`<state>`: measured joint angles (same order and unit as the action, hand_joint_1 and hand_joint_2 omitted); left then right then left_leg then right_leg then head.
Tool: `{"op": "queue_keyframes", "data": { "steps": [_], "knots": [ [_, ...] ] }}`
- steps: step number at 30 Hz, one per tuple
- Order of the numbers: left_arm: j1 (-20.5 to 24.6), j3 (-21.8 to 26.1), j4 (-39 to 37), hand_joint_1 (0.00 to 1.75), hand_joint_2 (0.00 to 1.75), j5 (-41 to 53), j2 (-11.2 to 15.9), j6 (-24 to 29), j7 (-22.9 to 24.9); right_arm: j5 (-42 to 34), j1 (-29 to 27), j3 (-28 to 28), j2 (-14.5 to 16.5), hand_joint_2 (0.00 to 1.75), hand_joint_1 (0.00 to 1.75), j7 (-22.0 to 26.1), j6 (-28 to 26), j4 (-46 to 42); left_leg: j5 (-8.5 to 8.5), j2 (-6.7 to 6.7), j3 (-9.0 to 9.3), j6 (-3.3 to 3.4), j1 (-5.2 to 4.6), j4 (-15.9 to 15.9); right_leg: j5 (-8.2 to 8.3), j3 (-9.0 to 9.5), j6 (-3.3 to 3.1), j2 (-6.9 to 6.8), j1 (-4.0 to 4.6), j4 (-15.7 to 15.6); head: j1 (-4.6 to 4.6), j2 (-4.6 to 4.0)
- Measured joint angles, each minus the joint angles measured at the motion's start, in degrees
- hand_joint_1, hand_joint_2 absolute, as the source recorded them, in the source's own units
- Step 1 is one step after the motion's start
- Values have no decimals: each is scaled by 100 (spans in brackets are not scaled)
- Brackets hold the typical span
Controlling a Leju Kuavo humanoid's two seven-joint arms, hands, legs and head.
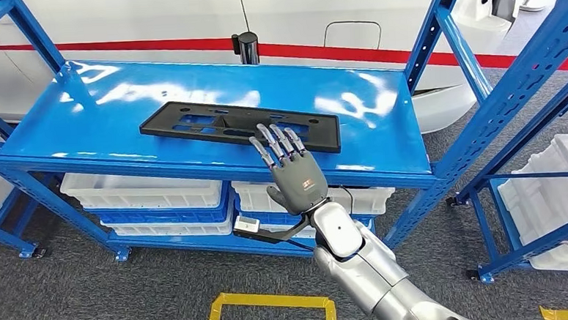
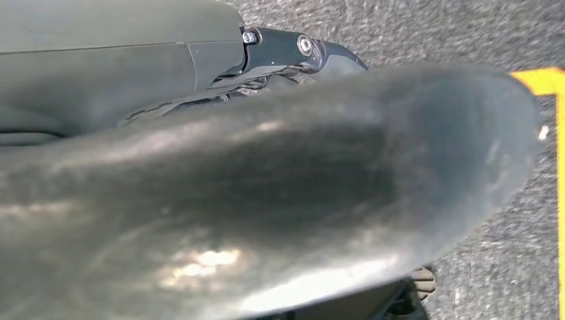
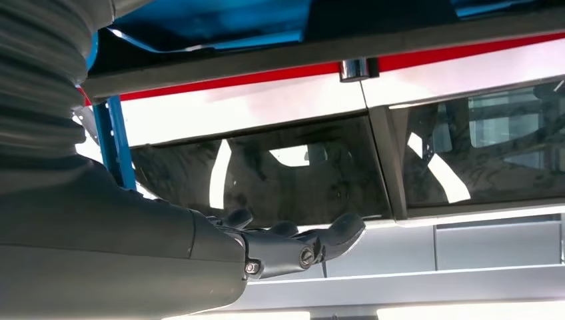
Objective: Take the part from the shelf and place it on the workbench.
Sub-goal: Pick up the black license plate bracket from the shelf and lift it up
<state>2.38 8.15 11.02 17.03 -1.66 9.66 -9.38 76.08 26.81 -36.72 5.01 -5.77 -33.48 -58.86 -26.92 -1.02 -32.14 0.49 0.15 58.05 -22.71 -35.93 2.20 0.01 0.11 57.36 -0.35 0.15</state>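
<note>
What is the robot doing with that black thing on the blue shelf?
The robot is reaching its right robot hand out to a flat black part lying on the top of the blue shelf. Its fingers are stretched out over the near edge of the part, but they have not closed around it, so the part is not picked up yet. White bins sit on the level below.

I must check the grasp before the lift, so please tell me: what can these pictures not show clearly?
- Head view: the right hand lies over the near edge of the flat black plastic part on the blue metal shelf; its thumb is in plain view, not under the part.
- Left wrist view: the left hand is a close dark blur, so its state is unclear.
- Right wrist view: the part is not recognisable.
</note>
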Motion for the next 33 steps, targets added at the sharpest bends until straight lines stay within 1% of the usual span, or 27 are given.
{"op": "queue_keyframes", "data": {
  "steps": [1, 3, 5, 6, 7, 8, 9, 10, 11, 12, 13, 14, 15, 16, 18, 20, 21, 22, 24, 25, 26, 27, 28, 29, 30, 31, 33],
  "knots": [
    [0, 0, 0, 0, 0, 0, 0, 0, 0, 0, 1, 0, 0, 175, 0, 0, 0, 0, -2, -1, 0, -2, 0, -1, 0, 0, -4, 0, -1, -2, 0, 0],
    [-2, 0, 0, 0, 0, 0, -1, 0, 0, 0, 1, 1, -1, 175, 0, -1, 0, 1, -16, -4, 4, -23, 5, -9, -3, -6, -51, 1, 4, -2, -2, 0],
    [-4, 0, 2, 0, 0, 10, 3, -3, 1, 0, 1, 2, 11, 175, 0, -2, 0, -1, -108, 9, -21, -99, 23, 103, -28, 61, -165, 1, -28, -35, -16, 0],
    [-4, 0, 3, 0, 0, 16, 5, -5, 2, 0, 3, 1, 22, 175, 0, -2, 0, -2, -218, 20, -110, -140, 35, 313, -51, 114, -223, 0, -45, -52, -32, 0],
    [-3, 0, 4, 0, 0, 22, 7, -8, 2, 0, 4, 1, 33, 175, 0, -2, 1, -1, -369, 34, -276, -180, 46, 649, -77, 175, -277, -2, -65, -71, -46, 0],
    [-4, 0, 4, 0, 0, 24, 5, -10, 3, 0, 3, 0, 39, 175, 0, -2, 1, 4, -521, 43, -509, -203, 54, 1059, -107, 213, -309, -4, -64, -71, -64, 0],
    [-7, 0, 3, 0, 0, 24, 5, -10, 5, 0, -3, 0, 42, 175, 0, -2, 2, 9, -610, 49, -737, -221, 62, 1400, -133, 244, -322, -2, -62, -71, -65, 0],
    [-13, 0, 2, 0, 0, 24, 5, -11, 7, 0, -11, 0, 43, 175, 0, -2, 3, 15, -603, 53, -904, -235, 68, 1591, -162, 276, -324, 3, -60, -70, -67, 0],
    [-18, 0, 1, 0, 0, 24, 6, -11, 9, 0, -20, 0, 43, 175, 0, -2, 4, 18, -478, 55, -965, -244, 77, 1563, -194, 315, -313, 11, -63, -69, -70, 0],
    [-21, 0, 0, 0, 0, 25, 9, -11, 10, 0, -27, 0, 44, 175, 0, -2, 4, 19, -262, 58, -914, -248, 88, 1333, -229, 362, -296, 20, -68, -69, -72, 0],
    [-21, 0, 0, 0, 0, 27, 11, -14, 10, 0, -30, 0, 46, 175, 0, -2, 4, 20, 9, 68, -768, -254, 102, 943, -269, 415, -269, 27, -73, -67, -75, 0],
    [-19, -1, -1, 0, 0, 30, 10, -19, 14, 0, -29, 0, 49, 175, 0, -2, 4, 21, 196, 78, -600, -262, 107, 560, -312, 459, -238, 31, -66, -62, -77, 0],
    [-15, -1, -2, 0, 0, 32, 9, -26, 17, 0, -23, 0, 52, 175, 0, -2, 4, 24, 309, 83, -450, -248, 108, 263, -351, 488, -204, 34, -50, -54, -84, 0],
    [-11, -1, -2, 0, 0, 35, 5, -36, 22, -1, -17, 0, 57, 175, 0, -1, 3, 26, 349, 88, -352, -226, 102, 80, -382, 501, -171, 34, -33, -50, -84, 0],
    [-6, -1, -2, 0, 0, 44, 1, -57, 35, -16, -6, 0, 68, 175, 0, 15, -5, 34, 304, 77, -306, -134, 71, 23, -405, 509, -117, 35, -19, -65, -88, 0],
    [-7, 0, -1, 0, 0, 60, 0, -70, 45, -40, -3, -1, 87, 175, 0, 41, -20, 42, 292, 74, -281, -46, 69, 9, -447, 484, -66, 31, -40, -20, -80, 0],
    [-7, 0, -1, 0, 0, 69, 2, -70, 47, -51, 5, -2, 96, 175, 0, 49, -27, 44, 281, 72, -261, -5, 77, 1, -512, 399, -53, 29, -48, 140, -72, 0],
    [-5, 0, 0, 0, 0, 75, 4, -70, 48, -59, 11, -4, 102, 175, 0, 51, -31, 47, 267, 71, -243, 31, 84, -5, -614, 233, -53, 28, -53, 431, -63, 0],
    [-3, 1, 0, 0, 0, 83, 9, -68, 49, -70, 9, -10, 99, 175, 0, 52, -35, 62, 229, 65, -226, 81, 73, -5, -854, -275, -73, 27, -56, 1269, -52, 0],
    [-5, 1, 0, 0, 0, 83, 10, -68, 50, -71, -4, -15, 93, 175, 0, 52, -36, 74, 210, 59, -214, 94, 65, -5, -917, -517, -69, 27, -56, 1607, -53, 0],
    [-9, 1, 0, 0, 0, 83, 10, -68, 51, -71, -18, -20, 88, 175, 0, 52, -36, 85, 190, 52, -194, 100, 56, -5, -890, -665, -46, 27, -54, 1746, -52, 0],
    [-12, 1, 0, 0, 0, 83, 10, -68, 53, -72, -28, -25, 84, 175, 0, 52, -37, 93, 167, 45, -165, 101, 47, -5, -768, -689, -10, 27, -51, 1645, -52, 0],
    [-14, 1, 0, 0, 0, 83, 9, -68, 56, -72, -32, -29, 81, 175, 0, 52, -38, 98, 143, 38, -126, 96, 40, -5, -568, -584, 22, 27, -41, 1312, -52, 0],
    [-15, 0, 0, 0, 0, 83, 7, -68, 57, -72, -31, -31, 81, 175, 0, 52, -39, 100, 118, 31, -88, 88, 38, -7, -351, -402, 34, 26, -23, 859, -51, 0],
    [-11, 1, 0, 0, 0, 83, 3, -68, 58, -74, -29, -33, 81, 175, 0, 52, -42, 101, 86, 23, -56, 71, 22, -4, -185, -217, 9, 28, 1, 445, -55, 0],
    [-9, 1, 0, 0, 0, 83, -1, -68, 59, -75, -26, -35, 82, 175, 0, 53, -43, 101, 56, 15, -35, 46, 11, -5, -86, -76, -37, 30, 24, 149, -55, 0],
    [-6, 1, 0, 0, 0, 84, -5, -68, 59, -76, -22, -39, 83, 175, 0, 53, -47, 101, 8, 5, -17, -12, -1, -13, -62, 22, -147, 36, 60, -26, -60, 0]
  ]
}}
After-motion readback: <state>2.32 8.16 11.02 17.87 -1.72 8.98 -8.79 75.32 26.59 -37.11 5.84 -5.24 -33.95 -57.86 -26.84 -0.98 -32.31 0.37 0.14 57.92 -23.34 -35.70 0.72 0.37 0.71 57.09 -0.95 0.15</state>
